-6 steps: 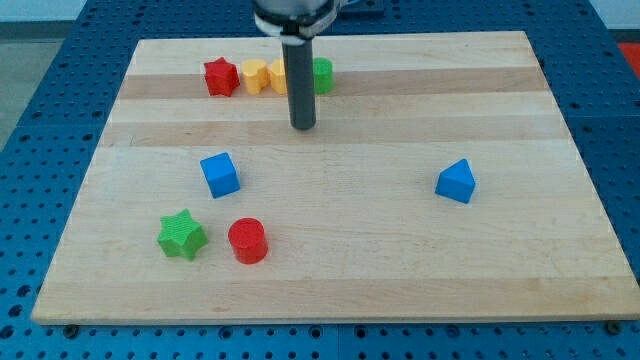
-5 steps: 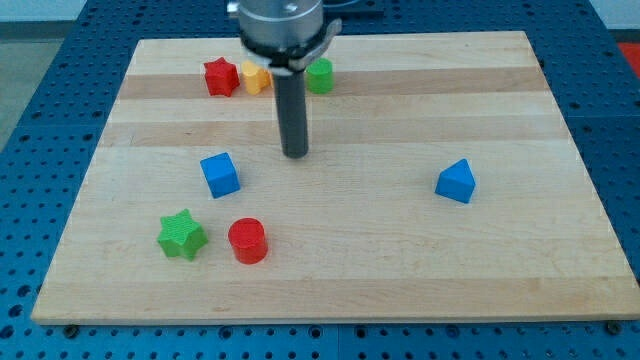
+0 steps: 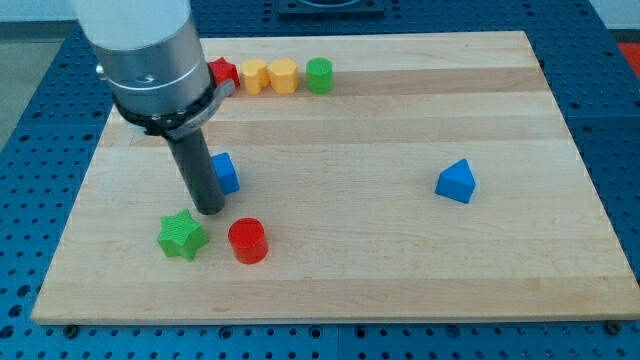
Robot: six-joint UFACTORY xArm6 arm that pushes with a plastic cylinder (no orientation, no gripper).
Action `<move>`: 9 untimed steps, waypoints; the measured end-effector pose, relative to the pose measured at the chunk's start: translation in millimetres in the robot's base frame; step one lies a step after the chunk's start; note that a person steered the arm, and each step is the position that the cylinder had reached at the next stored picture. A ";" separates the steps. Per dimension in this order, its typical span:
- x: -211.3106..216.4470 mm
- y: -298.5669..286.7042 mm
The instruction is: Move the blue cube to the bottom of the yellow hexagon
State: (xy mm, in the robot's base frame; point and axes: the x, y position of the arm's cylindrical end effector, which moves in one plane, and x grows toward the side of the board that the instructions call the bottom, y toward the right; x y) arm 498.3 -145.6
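Observation:
The blue cube [image 3: 226, 172] sits left of the board's middle, partly hidden behind my rod. My tip [image 3: 209, 210] is just below and left of the cube, between it and the green star [image 3: 182, 235]. The yellow hexagon [image 3: 284, 76] stands in a row at the view's top, with a yellow heart-like block [image 3: 254, 75] on its left and a green cylinder [image 3: 319, 75] on its right. The cube is far below and left of the hexagon.
A red star [image 3: 222, 72] at the row's left end is partly hidden by the arm. A red cylinder [image 3: 247, 241] stands right of the green star. A blue triangular block [image 3: 456, 182] lies at the view's right on the wooden board [image 3: 400, 270].
My tip has moved from the top middle, down and to the left, to the lower left side of the blue cube. The blocks have not visibly moved.

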 end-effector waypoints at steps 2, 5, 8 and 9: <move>-26.5 14.9; -55.5 -34.5; -73.2 12.4; -85.7 31.1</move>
State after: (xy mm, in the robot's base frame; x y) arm 412.6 -114.4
